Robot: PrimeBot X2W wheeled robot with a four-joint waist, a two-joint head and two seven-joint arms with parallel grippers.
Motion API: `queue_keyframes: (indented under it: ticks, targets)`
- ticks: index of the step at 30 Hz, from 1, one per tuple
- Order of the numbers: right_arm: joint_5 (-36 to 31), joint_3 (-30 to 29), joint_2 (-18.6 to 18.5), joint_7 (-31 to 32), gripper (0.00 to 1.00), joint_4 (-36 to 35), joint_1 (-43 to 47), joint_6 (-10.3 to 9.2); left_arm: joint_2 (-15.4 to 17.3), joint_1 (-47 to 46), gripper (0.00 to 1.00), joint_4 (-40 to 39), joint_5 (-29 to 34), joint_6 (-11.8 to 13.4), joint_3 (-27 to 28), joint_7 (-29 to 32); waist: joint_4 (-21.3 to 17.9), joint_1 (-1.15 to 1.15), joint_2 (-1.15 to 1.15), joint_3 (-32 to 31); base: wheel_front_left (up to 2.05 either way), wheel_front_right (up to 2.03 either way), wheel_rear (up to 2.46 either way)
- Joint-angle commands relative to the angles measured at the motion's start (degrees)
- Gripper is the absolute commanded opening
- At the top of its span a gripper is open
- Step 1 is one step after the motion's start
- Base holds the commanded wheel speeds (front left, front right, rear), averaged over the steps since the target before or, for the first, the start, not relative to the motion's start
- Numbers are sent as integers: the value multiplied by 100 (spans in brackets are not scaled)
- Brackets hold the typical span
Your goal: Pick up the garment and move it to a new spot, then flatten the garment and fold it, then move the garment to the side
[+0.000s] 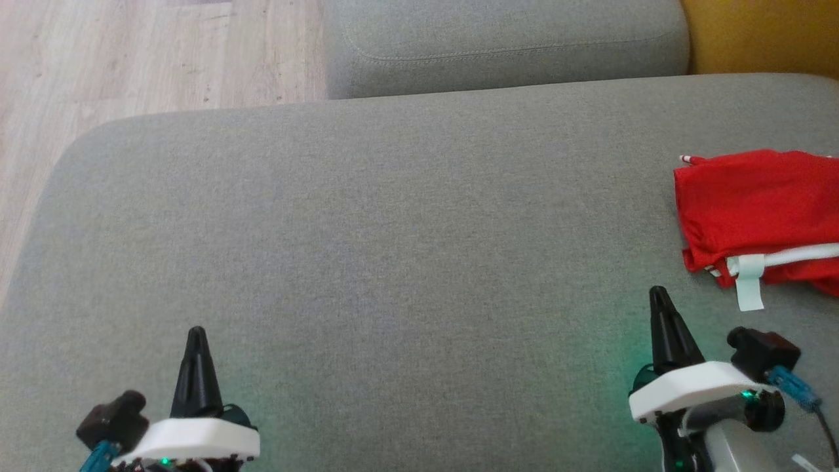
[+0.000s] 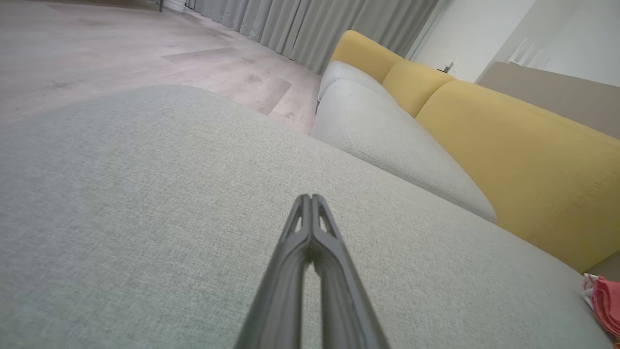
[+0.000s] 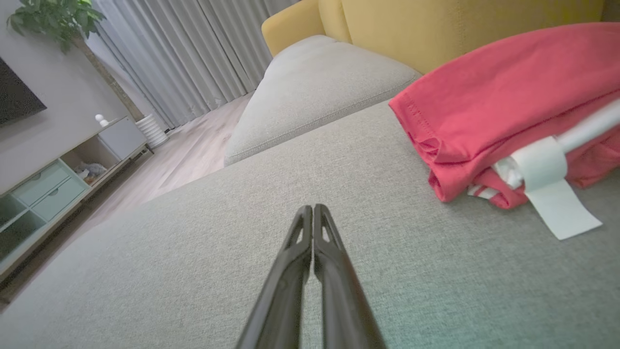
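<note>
A folded red garment with white trim and a white tag lies at the right edge of the grey sofa cushion; the right wrist view has the garment at upper right, and a sliver of it sits at the left wrist view's lower right edge. My right gripper is shut and empty, just left of and nearer than the garment, apart from it. Its closed fingertips hover over bare cushion. At the lower left, my left gripper is shut with nothing in it, far from the garment.
A second grey seat cushion lies beyond the near one, with the yellow sofa back at the upper right. Wooden floor borders the cushion's far left edge. A low cabinet, curtains and a plant stand across the room.
</note>
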Motion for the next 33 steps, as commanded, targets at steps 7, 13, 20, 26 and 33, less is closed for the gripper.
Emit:
queue_keyframes:
  ticks: [7,13,20,26,33]
  targets:
    - [529,-97,-9,122,0,-284,-239,-1,6,-266,0,-252,-457,-24,142,128,7,0,0,-7,0,0,0]
    - [911,-147,-10,220,0,-342,-230,-1,7,-278,0,-281,-798,-31,182,229,13,0,0,-13,0,0,0]
    - [1420,-213,-12,352,0,-419,-217,-2,8,-295,0,-319,-1252,-40,237,364,21,0,0,-22,0,0,0]
    - [1803,-263,-13,451,0,-477,-208,-2,9,-307,0,-347,-1593,-47,278,466,27,0,0,-28,0,0,0]
    - [2185,-313,-15,550,0,-535,-199,-2,9,-320,0,-376,-1933,-55,319,568,33,0,0,-34,0,0,0]
